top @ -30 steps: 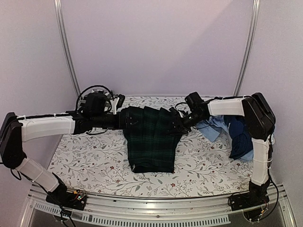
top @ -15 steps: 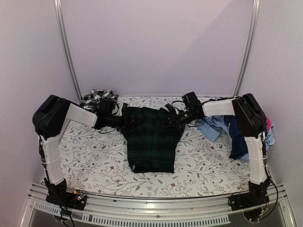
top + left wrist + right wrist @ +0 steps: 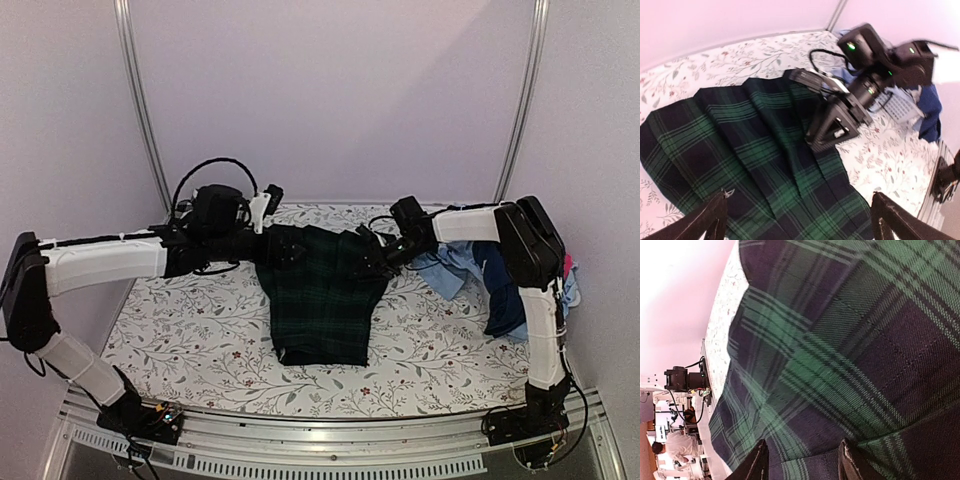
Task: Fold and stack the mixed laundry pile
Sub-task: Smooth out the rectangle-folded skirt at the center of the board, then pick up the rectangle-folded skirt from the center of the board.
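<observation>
Green plaid cloth (image 3: 320,300) lies flat, not folded yet. My right claw (image 3: 802,462) is part open over it; my left claw (image 3: 802,215) is wide open, empty. The pile (image 3: 497,285) waits.

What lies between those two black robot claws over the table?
The dark green-navy plaid garment; the top view shows it spread between the left gripper and the right gripper.

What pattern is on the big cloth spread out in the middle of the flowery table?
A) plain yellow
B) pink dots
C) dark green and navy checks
C: the dark green-and-navy plaid fabric garment lying there shows crossing green and navy bands in all three views.
</observation>
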